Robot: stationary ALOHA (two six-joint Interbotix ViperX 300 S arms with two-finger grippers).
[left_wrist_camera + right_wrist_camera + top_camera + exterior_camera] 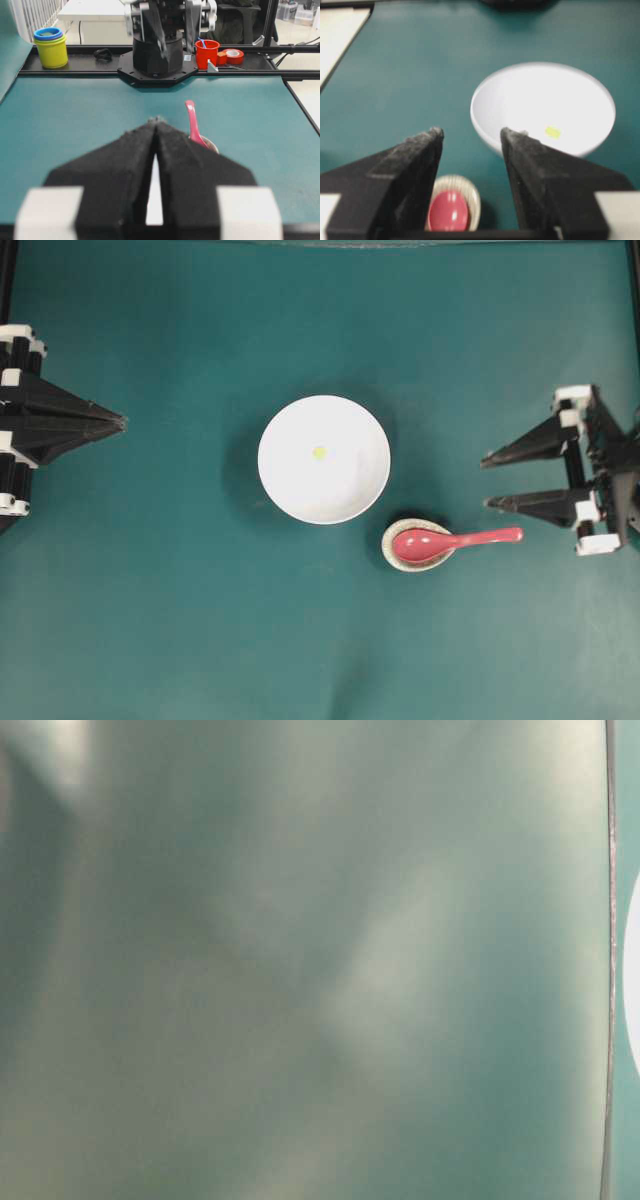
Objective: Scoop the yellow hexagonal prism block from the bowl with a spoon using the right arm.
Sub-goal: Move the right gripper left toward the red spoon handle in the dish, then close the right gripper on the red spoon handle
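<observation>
The tiny yellow hexagonal block (319, 452) lies near the middle of the white bowl (350, 485) at the table's centre. The pink-red spoon (455, 539) rests with its scoop in a speckled rest and its handle pointing right. My right gripper (485, 482) is open and empty, just right of the handle's end and slightly above it in the overhead view. In the right wrist view my gripper (471, 132) frames the spoon's scoop (449, 210), with the bowl (520, 100) and block (552, 132) beyond. My left gripper (120, 422) is shut and empty at the far left, also in its wrist view (156, 120).
The speckled beige spoon rest (392, 555) sits just below and right of the bowl. In the left wrist view a yellow cup stack (51, 47), a red cup (206, 52) and a tape roll (232, 54) stand beyond the table's far edge. The table-level view is a blur.
</observation>
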